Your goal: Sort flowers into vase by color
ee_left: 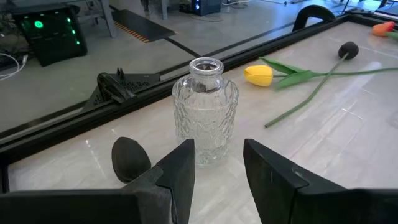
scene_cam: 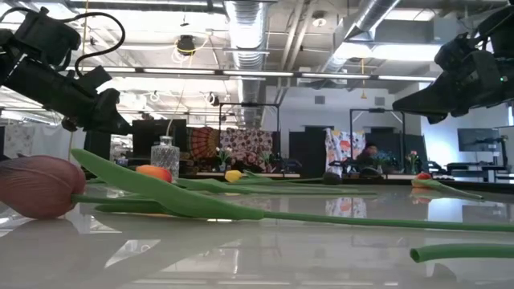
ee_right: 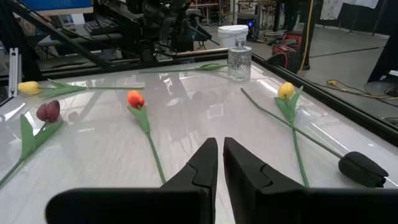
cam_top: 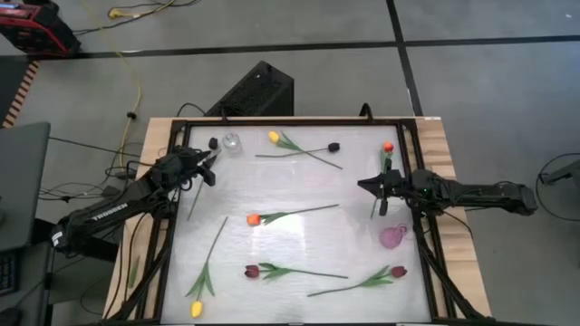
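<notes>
Left claw (ee_left: 217,171) hovers near the clear vase (ee_left: 205,112) at the surface's (cam_top: 299,195) far left, fingers parted, holding nothing. Right claw (ee_right: 220,163) hangs above the right side, nearly shut, empty. Tulips (cam_top: 290,215) lie scattered on the surface; none in the vase. Pink vase (cam_top: 391,237) near the right edge.

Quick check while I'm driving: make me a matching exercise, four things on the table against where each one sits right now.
Things:
1. clear glass vase
2. pink vase
3. orange tulip
4. left tool

Places:
A. middle of the table
B. right side, under the right arm
C. empty, facing the clear glass vase
D. far left corner area

Pairs: 1-D, 2-B, 3-A, 4-C
</notes>
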Controlling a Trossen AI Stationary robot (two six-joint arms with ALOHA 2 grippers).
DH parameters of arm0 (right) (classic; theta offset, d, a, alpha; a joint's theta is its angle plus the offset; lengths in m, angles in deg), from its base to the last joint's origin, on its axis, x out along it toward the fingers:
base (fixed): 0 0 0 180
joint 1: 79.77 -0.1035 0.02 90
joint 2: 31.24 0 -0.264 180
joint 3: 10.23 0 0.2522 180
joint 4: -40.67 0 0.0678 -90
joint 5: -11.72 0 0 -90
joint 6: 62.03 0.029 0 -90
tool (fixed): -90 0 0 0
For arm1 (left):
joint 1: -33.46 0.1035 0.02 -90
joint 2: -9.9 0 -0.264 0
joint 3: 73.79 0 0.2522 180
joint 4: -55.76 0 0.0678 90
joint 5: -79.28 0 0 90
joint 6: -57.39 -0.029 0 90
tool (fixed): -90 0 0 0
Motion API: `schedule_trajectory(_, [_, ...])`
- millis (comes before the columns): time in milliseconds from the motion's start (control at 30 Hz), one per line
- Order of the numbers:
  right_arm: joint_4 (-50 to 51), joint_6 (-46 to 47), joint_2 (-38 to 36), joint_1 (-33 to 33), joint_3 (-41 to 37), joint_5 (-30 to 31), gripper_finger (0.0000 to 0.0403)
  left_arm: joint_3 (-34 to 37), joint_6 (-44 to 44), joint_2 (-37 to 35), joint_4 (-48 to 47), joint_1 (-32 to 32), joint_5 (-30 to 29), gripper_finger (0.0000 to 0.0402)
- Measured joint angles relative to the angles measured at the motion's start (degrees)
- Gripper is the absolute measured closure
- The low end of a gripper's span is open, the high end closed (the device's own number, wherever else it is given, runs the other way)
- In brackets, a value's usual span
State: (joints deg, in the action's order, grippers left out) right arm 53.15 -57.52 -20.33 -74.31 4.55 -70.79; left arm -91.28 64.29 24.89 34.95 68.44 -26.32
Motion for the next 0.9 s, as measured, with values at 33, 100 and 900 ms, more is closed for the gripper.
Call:
schedule_trajectory(33, [0.0,0.0,0.0,0.0,0.0,0.0,0.0347,0.0,0.0,0.0,0.0,0.0,0.0,0.0276])
schedule_trajectory(100, [0.0,0.0,0.0,0.0,0.0,0.0,0.0347,0.0,0.0,0.0,0.0,0.0,0.0,0.0276])
schedule_trajectory(900, [-8.4,-7.8,0.0,0.3,-0.2,0.1,0.0347,0.0,6.4,0.0,0.6,-0.1,1.8,0.0276])
